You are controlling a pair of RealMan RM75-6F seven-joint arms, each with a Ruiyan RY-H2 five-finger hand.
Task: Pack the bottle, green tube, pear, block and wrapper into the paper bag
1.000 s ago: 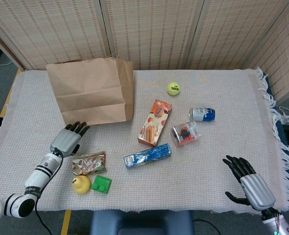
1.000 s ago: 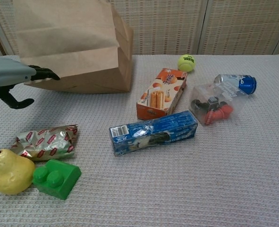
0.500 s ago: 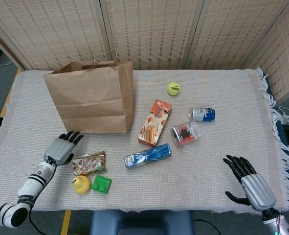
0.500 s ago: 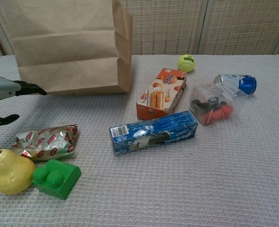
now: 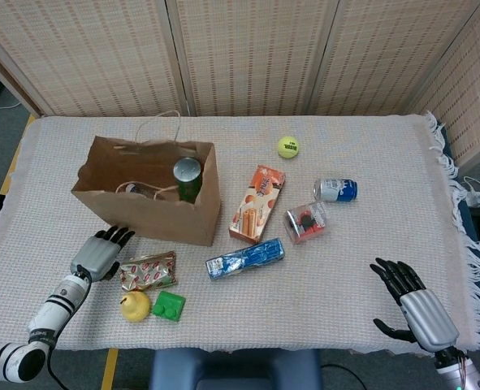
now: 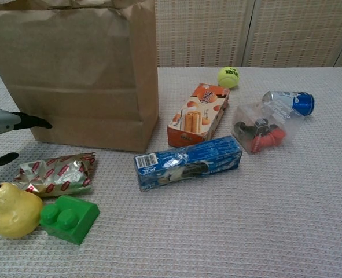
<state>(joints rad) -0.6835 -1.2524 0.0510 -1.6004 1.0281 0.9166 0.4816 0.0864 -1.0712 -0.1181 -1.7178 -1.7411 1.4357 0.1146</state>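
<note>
The brown paper bag [image 5: 146, 213] stands open-topped at the table's left, and a dark green tube [image 5: 188, 177] with a grey cap stands inside it. In front of the bag lie the shiny wrapper [image 5: 148, 270], the yellow pear [image 5: 134, 305] and the green block [image 5: 169, 305]. A blue and silver drink can lies on its side at the right. My left hand [image 5: 100, 255] holds nothing, fingers spread at the bag's lower front corner, left of the wrapper [image 6: 58, 174]. My right hand [image 5: 412, 305] hovers open at the front right, far from everything.
An orange snack box [image 5: 257, 203], a blue packet [image 5: 244, 258] and a clear pouch with red parts [image 5: 307, 222] lie mid-table. A tennis ball [image 5: 287, 146] sits further back. The cloth-covered table [image 5: 361, 268] ends in a fringe on the right.
The bag has shifted toward me and now shows its open mouth with the green tube inside. My left hand drew back a little toward the front edge. The right hand stayed still.
</note>
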